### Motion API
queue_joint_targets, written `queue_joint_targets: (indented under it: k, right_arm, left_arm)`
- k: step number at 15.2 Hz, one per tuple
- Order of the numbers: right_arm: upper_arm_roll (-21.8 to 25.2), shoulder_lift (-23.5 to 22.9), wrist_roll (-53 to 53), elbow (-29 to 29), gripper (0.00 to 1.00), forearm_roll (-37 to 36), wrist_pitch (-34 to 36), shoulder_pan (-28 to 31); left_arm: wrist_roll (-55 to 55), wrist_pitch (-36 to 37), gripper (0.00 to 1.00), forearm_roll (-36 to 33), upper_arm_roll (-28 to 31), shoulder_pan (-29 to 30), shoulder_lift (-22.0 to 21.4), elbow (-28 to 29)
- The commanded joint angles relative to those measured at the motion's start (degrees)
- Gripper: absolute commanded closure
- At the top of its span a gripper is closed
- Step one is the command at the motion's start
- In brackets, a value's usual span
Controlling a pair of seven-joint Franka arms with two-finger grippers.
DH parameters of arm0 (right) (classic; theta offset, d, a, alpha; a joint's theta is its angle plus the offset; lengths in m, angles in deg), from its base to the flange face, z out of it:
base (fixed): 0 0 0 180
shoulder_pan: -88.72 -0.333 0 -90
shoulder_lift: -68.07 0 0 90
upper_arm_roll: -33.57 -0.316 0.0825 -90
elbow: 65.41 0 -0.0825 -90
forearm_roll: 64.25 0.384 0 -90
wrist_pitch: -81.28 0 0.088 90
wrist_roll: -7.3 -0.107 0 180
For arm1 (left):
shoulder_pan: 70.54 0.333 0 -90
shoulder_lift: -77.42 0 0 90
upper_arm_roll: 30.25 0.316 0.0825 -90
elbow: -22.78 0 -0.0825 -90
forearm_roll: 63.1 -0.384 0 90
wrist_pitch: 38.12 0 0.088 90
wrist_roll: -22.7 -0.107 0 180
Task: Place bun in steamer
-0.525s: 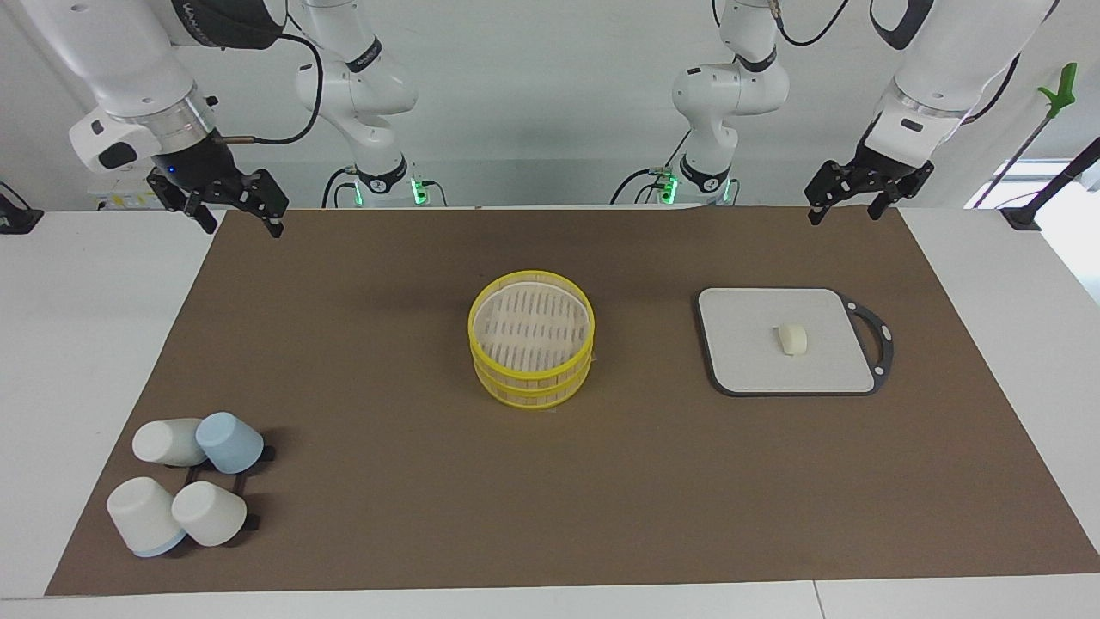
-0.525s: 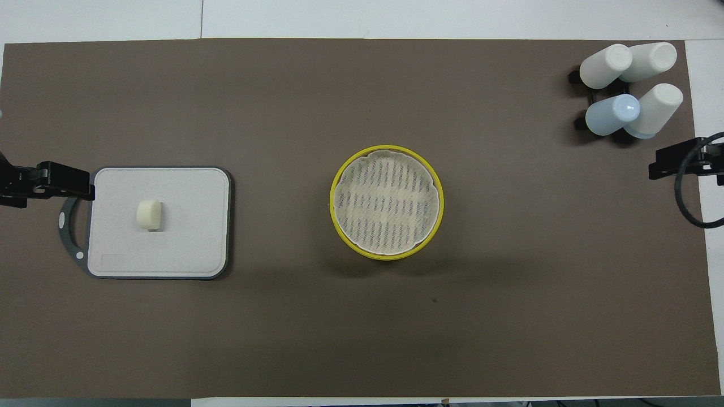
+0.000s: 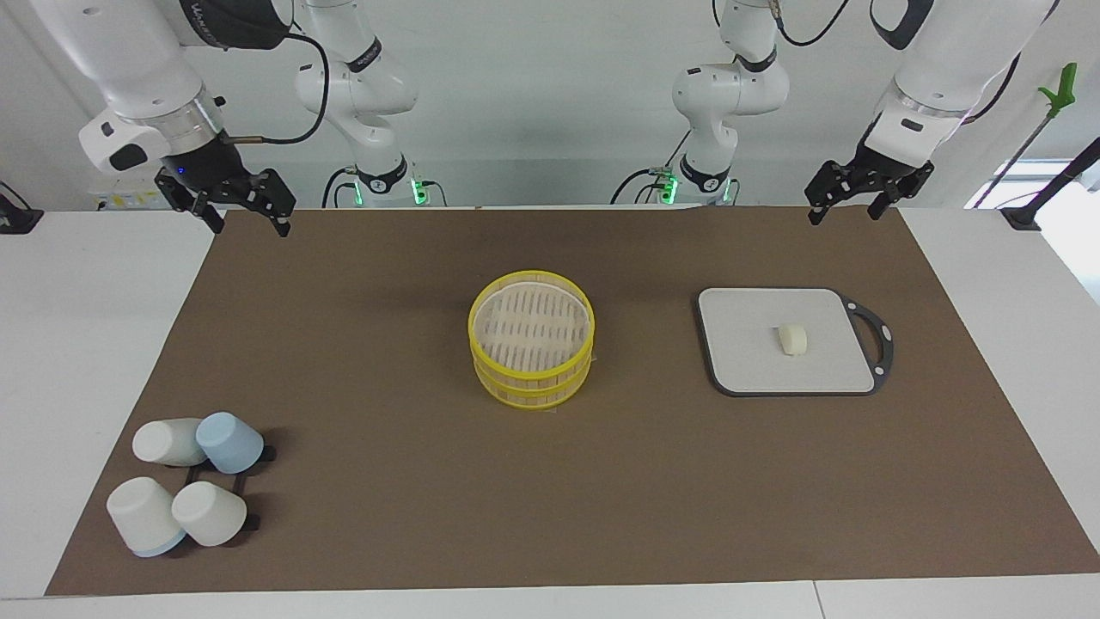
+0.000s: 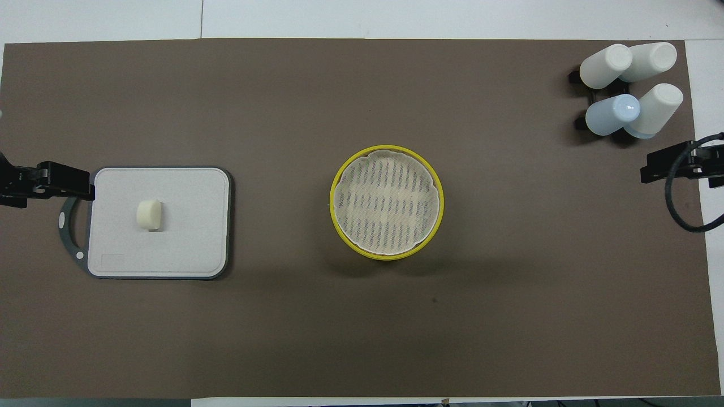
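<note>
Your two white Franka arms

Glossy white shells, black grippers, black cables looping off the wrists, green base lights.

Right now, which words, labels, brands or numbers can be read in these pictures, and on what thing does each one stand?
Right arm, dark band on the upper link: white lettering, cut off and too small to read.
Board: a faint rectangular mark near one corner, no readable text.
Bun, steamer, cups: no text.
</note>
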Motion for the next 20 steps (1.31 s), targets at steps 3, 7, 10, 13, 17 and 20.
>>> queue_joint_targets:
  k: [3,7,10,13,17,20]
  right_arm:
    - [-3.7,2.3,0.3,-1.9,0.0,0.3,5.4,-1.0]
    - [-10.5,2.0,-1.8,-1.7,0.0,0.8,1.3,-1.8]
    - [-15.2,-9.0,-20.0,11.4,0.0,0.3,3.8,-8.1]
    - [-14.2,-24.1,-28.6,26.0,0.0,-1.3,2.2,-17.7]
    - [-11.1,-33.3,-37.4,29.0,0.0,-6.2,-5.7,-29.8]
    - [-7.3,-36.8,-42.2,28.6,0.0,-6.7,-10.4,-37.1]
  left_arm:
    - [-0.2,-2.0,0.0,0.5,0.4,0.2,-1.3,2.2]
    - [-2.8,-10.8,0.0,0.5,0.9,2.0,-3.2,12.5]
    - [-6.7,-19.9,0.0,0.5,0.9,4.8,-2.9,20.6]
    - [-6.9,-28.6,0.0,0.5,0.9,5.1,-0.5,26.4]
    - [-6.9,-43.0,0.0,0.5,0.9,5.2,4.2,34.3]
    - [-6.9,-48.4,0.0,0.5,0.8,5.0,7.9,35.3]
